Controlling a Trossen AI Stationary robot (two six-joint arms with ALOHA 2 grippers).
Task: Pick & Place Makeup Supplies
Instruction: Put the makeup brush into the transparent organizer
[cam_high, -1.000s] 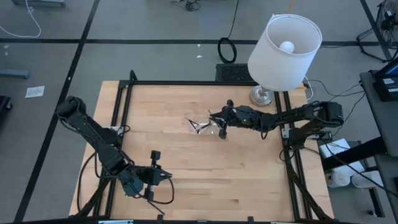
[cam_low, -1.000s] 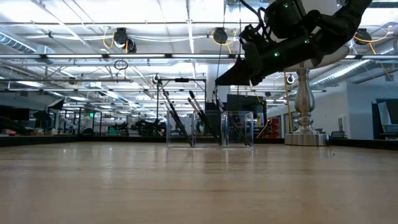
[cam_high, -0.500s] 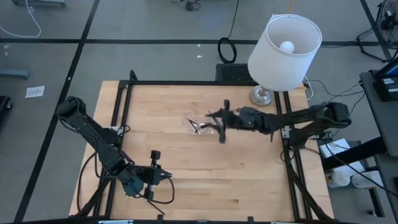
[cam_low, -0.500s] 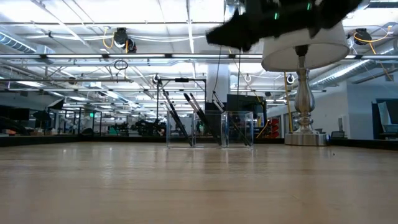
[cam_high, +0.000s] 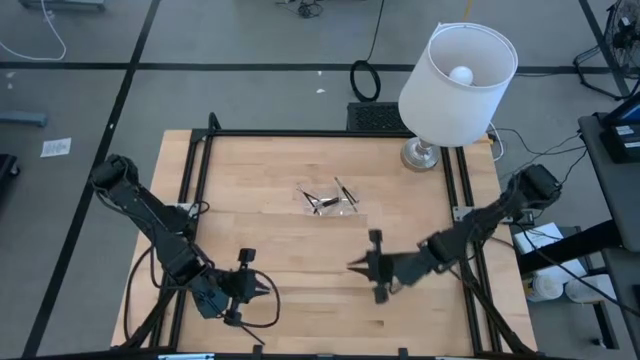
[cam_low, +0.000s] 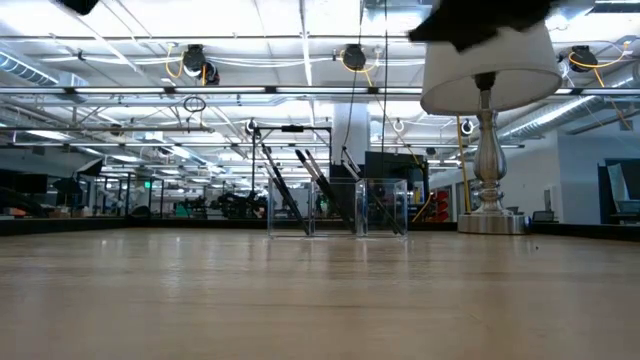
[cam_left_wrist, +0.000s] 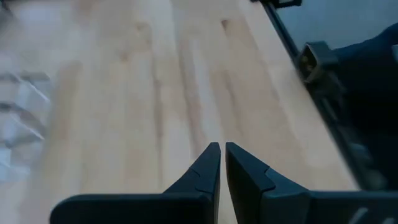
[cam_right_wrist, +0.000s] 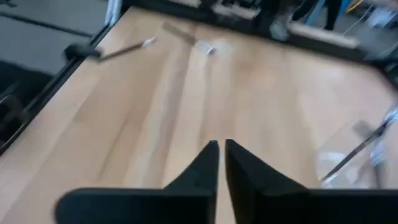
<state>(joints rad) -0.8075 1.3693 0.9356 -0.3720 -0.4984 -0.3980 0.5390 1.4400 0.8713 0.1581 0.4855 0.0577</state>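
Right gripper (cam_high: 352, 268) sat mid-table with jaws closed and empty, well clear of the makeup supplies (cam_high: 330, 196) in the clear tray (cam_high: 352, 211), presumably between picks; left gripper (cam_high: 262, 288) was parked near the front edge, jaws closed on nothing.

Two matte black jointed arms, black cables looping by each base near the table (cam_high: 300, 260); tapered black fingers (cam_left_wrist: 208, 168), apparently unmarked though blurred.

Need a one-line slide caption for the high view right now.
Right gripper shut and empty over bare table, clear of the tray holding makeup sticks; left gripper shut near the front edge.
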